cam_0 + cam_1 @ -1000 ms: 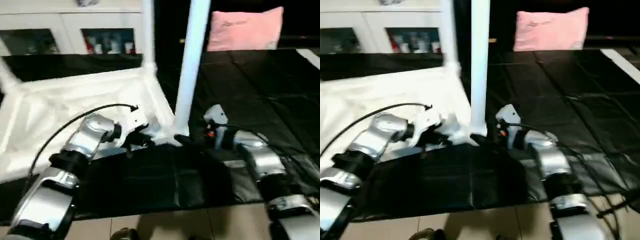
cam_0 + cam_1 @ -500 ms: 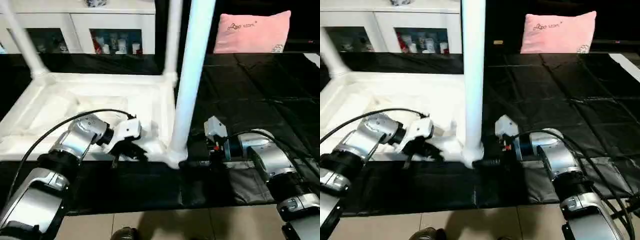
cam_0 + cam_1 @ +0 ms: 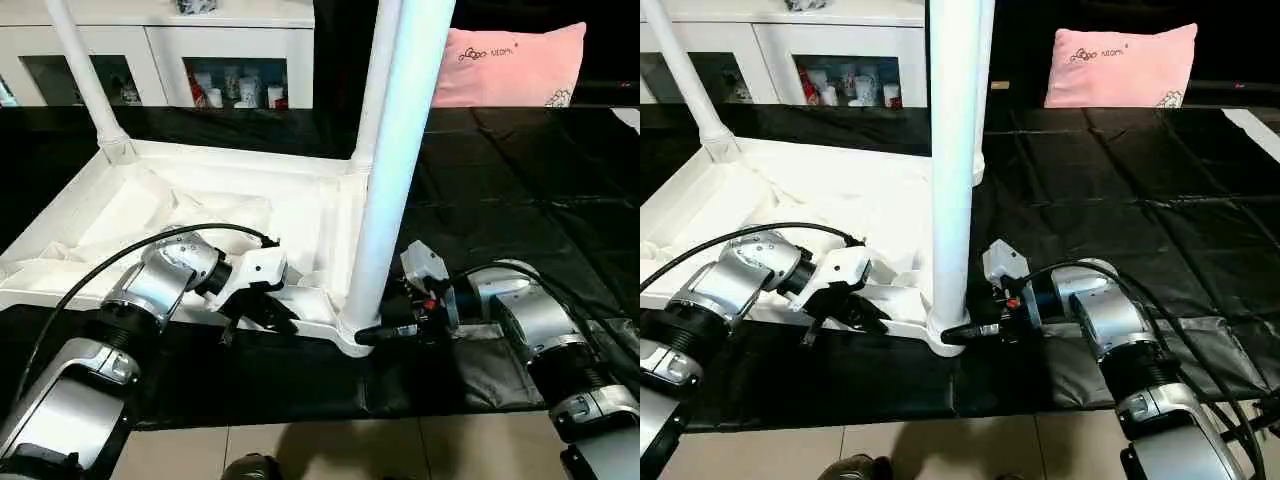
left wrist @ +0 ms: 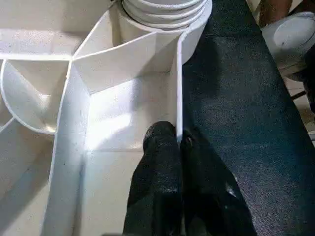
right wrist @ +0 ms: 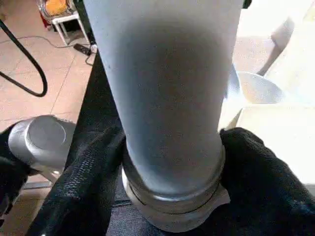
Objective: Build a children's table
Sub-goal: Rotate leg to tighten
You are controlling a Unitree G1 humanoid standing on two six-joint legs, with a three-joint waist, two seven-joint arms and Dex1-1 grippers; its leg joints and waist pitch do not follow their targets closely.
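The tabletop [image 3: 190, 215] is lying upside down, ribbed underside facing up, on a black mat [image 3: 520, 190] that is covering a table; its near rim is running along the mat's near edge, towards the mat's left side. Three legs are standing upright in corner sockets: the near-right leg [image 3: 395, 170], the far-right leg [image 3: 372, 85] and the far-left leg [image 3: 85, 75].

The left gripper [image 4: 179, 142] is sitting at the tabletop's near rim, a little to the left of the near-right socket. Its two black fingers [image 4: 160, 162] are pressing together on the thin white rim wall, one finger lying inside the tray of the underside and the other outside over the mat.

The right gripper [image 5: 172, 162] is reaching in from the right at the base of the near-right leg, just above the socket collar. Its black fingers [image 5: 88, 182] are lying on either side of the tube and touching it, so the claw is standing about as wide as the leg and clasping it.

Beyond the mat's far edge a white cabinet [image 3: 200, 55] with glass doors is standing, and a pink pillow [image 3: 515, 65] is resting at the mat's far right.
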